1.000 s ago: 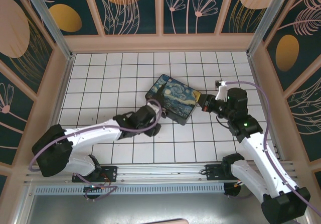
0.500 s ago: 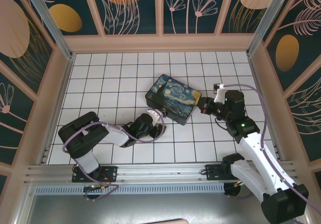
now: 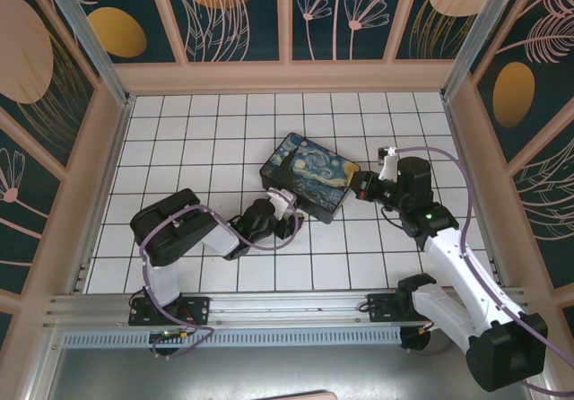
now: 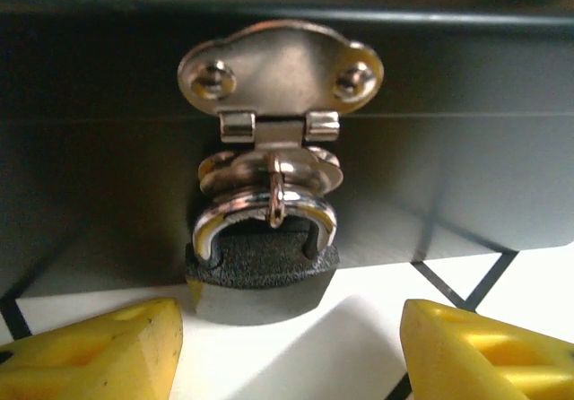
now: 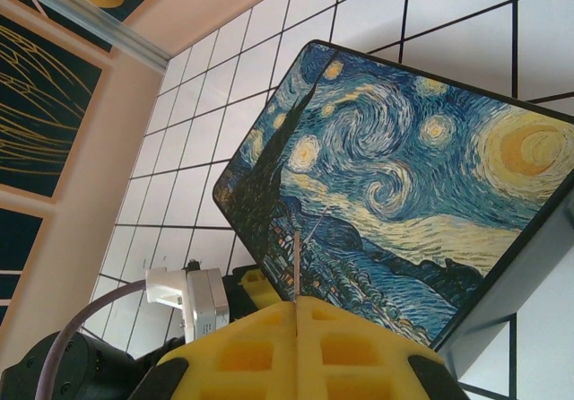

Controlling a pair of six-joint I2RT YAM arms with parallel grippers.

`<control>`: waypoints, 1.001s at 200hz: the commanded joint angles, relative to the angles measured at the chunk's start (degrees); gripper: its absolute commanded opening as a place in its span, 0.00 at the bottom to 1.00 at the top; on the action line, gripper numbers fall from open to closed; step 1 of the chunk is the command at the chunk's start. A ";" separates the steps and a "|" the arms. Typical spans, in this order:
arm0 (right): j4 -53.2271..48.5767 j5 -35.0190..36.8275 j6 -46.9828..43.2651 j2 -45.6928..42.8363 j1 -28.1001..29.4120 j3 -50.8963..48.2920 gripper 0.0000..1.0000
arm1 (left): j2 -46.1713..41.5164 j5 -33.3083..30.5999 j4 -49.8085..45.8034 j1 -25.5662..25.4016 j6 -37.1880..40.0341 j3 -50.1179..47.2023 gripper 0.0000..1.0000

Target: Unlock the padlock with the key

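Note:
The padlock (image 4: 260, 270) has a black-topped silver body and a silver shackle. It hangs from the metal hasp (image 4: 280, 82) on the dark front wall of the painted box (image 3: 309, 174). My left gripper (image 4: 287, 333) is open just in front of it, one yellow finger (image 4: 94, 351) on each side and a little short of the lock. In the top view the left gripper (image 3: 285, 212) sits at the box's near side. My right gripper (image 5: 296, 306) is shut on the key (image 5: 295, 265), a thin blade seen edge-on over the box lid (image 5: 404, 167). The right gripper (image 3: 361, 187) is at the box's right end.
The white tiled floor (image 3: 197, 140) is walled in by painted panels and pale frame posts (image 3: 108, 104). The left arm's elbow (image 3: 175, 225) is folded up at the near left. A white wrist camera block (image 5: 193, 297) on the left arm shows beside the box.
The left arm has folded back, its elbow swinging right and up, while its gripper stays at the box front. The right gripper has come down slightly.

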 commanded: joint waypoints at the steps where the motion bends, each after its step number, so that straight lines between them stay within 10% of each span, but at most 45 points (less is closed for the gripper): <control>1: 2.21 0.63 -0.41 0.56 0.27 0.21 0.00 | 3.19 0.00 4.67 0.70 -0.49 0.75 0.63; 69: 3.50 1.54 0.03 2.84 1.78 0.97 0.00 | 6.09 -1.45 7.52 1.64 0.50 2.66 0.59; 200: 3.84 2.55 0.30 3.59 3.36 1.01 0.00 | -2.06 -2.67 -0.42 1.64 -0.80 2.92 0.17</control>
